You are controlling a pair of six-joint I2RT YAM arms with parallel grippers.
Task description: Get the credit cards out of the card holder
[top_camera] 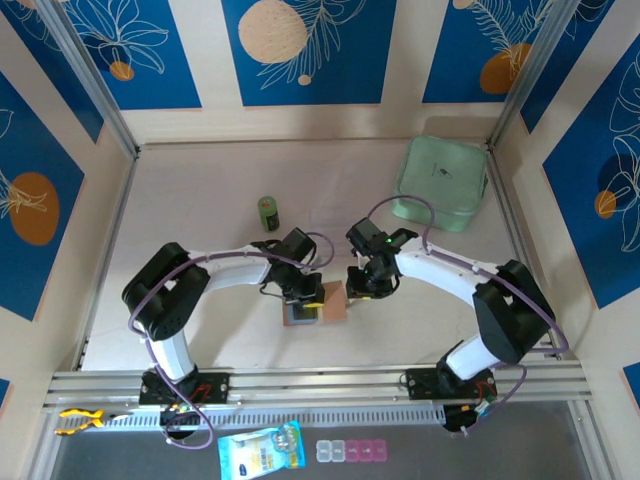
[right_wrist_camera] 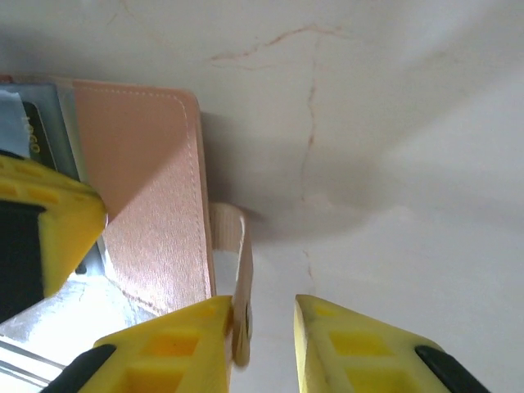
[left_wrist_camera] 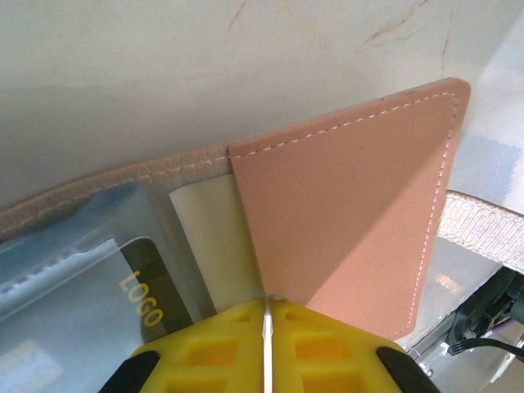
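- Leftmost, a small dark green can [top_camera: 268,213] stands on the table [top_camera: 200,190], behind the left arm and apart from it.
- Next, the left gripper [top_camera: 300,297] sits low over the card holder [top_camera: 333,298], near the middle of the table. From the left wrist, its yellow fingers [left_wrist_camera: 205,352] are pressed together with only a thin seam between them. They sit over the middle of the holder, and I cannot tell whether anything is nipped in that seam.
- The holder lies on the table between the two grippers. Clear pockets on its left side show a dark card [left_wrist_camera: 143,282] printed "LOGO" in yellow. A pale card [left_wrist_camera: 209,237] just beside it runs under the tan-pink leather flap [left_wrist_camera: 352,221].
- Right of the flap, the snap tab [right_wrist_camera: 237,270] sticks out from under the holder's edge.
- The right gripper [right_wrist_camera: 262,304] hangs over that tab with its fingers spread. The tab lies against the inner face of one finger [right_wrist_camera: 180,344], and the other finger stands clear of it.
- Far right and back, a mint-green case [top_camera: 440,182] lies well apart.
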